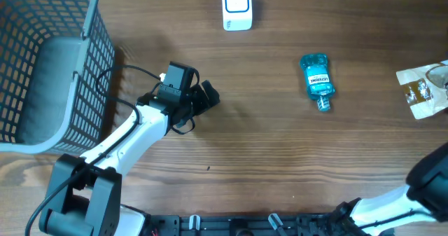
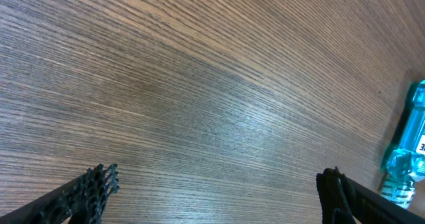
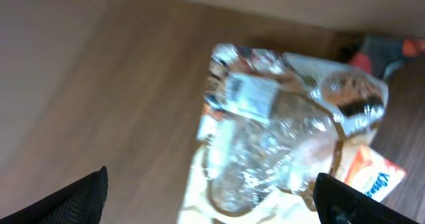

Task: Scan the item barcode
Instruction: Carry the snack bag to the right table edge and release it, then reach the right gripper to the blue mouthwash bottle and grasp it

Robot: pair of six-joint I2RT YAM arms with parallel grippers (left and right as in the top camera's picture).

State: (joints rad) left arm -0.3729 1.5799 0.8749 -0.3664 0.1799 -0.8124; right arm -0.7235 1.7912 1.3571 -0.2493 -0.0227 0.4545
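- Over on the left: white left arm (image 1: 133, 134) reaching out over the brown wood-grain bench (image 1: 266, 145), black left pincer (image 1: 205, 96) at its tip, just beside the grey plastic lattice basket (image 1: 98, 54) in the far-left corner.
- From the left wrist view: left pincer (image 2: 217, 181) spread wide, one dark fingertip in each lower corner, only bare wood grain between them, gripping nothing.
- At the far edge, near the middle: small white boxy scanner with a blue-rimmed face (image 1: 237, 6), standing alone, well apart from both arms.
- Right of centre: teal clear-plastic mouthwash bottle (image 1: 317, 80), flat on its side, label up, cap toward the near edge, touching nothing. Same bottle peeking in at the right edge of the left wrist view (image 2: 406, 151).
- And the item itself: crinkly clear plastic snack packet with a white label (image 1: 422, 90), lying on the bench at the far-right edge, partly cut off by the overhead frame, well apart from the scanner.
- Right arm (image 1: 430, 183) down in the near-right corner, its pincer out of the overhead shot.
- From the right wrist view: right pincer (image 3: 211, 184) spread wide, dark fingers low in both corners, the packet (image 3: 285, 137) filling the space beyond them, not pinched by either finger. Picture blurred; label print unreadable.
- Orange-and-white printing on the packet's lower right corner; a blurry red-and-dark shape behind it, too soft to identify.
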